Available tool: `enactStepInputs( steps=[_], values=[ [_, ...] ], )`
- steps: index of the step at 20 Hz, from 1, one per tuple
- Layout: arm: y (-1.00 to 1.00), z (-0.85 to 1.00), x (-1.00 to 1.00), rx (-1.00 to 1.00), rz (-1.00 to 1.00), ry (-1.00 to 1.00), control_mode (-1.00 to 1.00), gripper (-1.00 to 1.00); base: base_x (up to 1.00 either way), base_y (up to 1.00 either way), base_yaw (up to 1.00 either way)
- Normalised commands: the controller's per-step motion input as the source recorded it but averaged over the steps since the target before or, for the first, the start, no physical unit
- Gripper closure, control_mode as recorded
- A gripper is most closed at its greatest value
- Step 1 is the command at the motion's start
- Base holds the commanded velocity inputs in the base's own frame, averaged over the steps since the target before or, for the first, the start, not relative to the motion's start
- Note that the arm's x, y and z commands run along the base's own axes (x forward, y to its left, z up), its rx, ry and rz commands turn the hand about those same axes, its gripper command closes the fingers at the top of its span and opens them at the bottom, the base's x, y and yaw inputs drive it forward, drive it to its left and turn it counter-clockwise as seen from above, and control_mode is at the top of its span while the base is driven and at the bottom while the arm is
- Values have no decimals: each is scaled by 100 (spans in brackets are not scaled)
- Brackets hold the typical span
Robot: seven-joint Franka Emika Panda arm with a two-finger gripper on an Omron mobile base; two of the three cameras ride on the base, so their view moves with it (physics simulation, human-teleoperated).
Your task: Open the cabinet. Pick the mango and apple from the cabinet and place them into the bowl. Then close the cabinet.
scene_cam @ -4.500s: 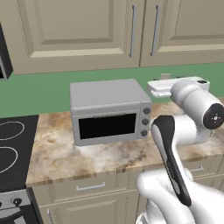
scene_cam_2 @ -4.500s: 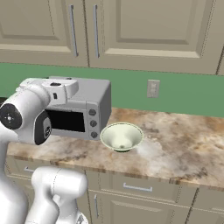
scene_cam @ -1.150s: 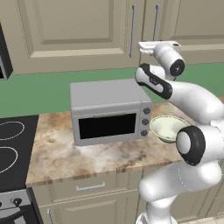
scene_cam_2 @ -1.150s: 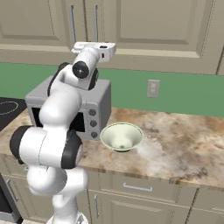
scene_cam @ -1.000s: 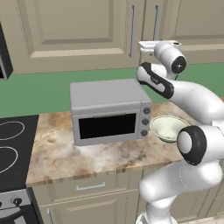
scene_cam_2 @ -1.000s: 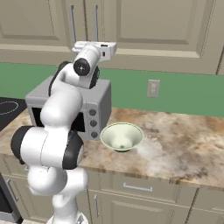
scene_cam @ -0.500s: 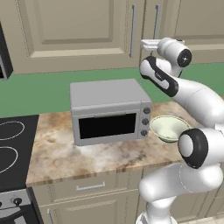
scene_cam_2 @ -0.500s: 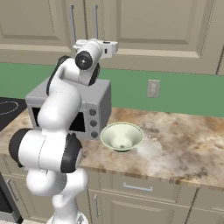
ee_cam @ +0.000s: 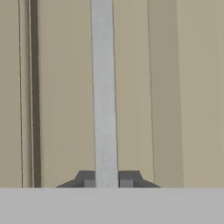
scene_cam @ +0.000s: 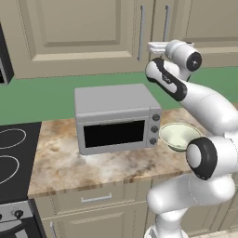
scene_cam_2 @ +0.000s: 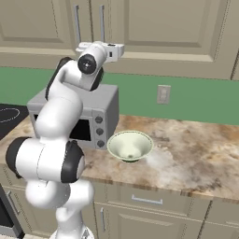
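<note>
Silver handle (ee_cam: 104,87) sits clenched in the gripper (ee_cam: 107,178). Both cabinet (scene_cam: 83,32) doors are closed. The bowl (scene_cam_2: 130,145) rests on the counter (scene_cam_2: 196,154), at the microwave's (scene_cam: 116,116) 3 o'clock.

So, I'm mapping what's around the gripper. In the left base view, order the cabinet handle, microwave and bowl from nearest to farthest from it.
1. Cabinet handle: the right door's, at the gripper, whose jaws are shut on it.
2. Microwave: below and left, on the counter.
3. Bowl: lowest, right of the microwave.
</note>
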Motion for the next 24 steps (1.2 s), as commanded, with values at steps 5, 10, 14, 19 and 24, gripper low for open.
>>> enactStepInputs(
  steps=[5,10,14,19,24],
  values=[
    [-10,0,-13,0,0,0,-100,100,0,0,0],
    [-3,10,-2,0,0,0,-100,100,0,0,0],
    [-14,14,-31,0,0,-1,-100,100,0,0,0],
    [-24,19,-39,0,0,0,-100,100,0,0,0],
    [-33,19,-39,0,0,0,-100,100,0,0,0]
  ],
)
